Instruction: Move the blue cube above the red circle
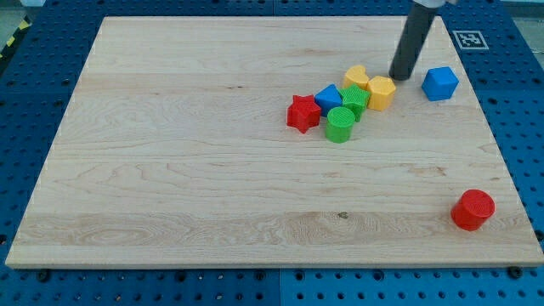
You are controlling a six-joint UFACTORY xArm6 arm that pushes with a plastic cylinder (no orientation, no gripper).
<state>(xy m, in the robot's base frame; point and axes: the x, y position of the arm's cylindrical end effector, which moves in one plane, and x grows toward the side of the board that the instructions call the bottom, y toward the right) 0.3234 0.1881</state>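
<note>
The blue cube [440,83] sits near the view's upper right on the wooden board [170,170]. The red circle [473,209], a short red cylinder, stands at the view's lower right, well below the cube. My tip [399,76] rests on the board just left of the blue cube, with a small gap between them, and right beside the yellow hexagon block [382,92].
A cluster lies left of my tip: a yellow heart-like block [357,77], a blue block [328,98], a green block [354,100], a green cylinder [340,124] and a red star [303,113]. A blue pegboard [518,85] surrounds the board.
</note>
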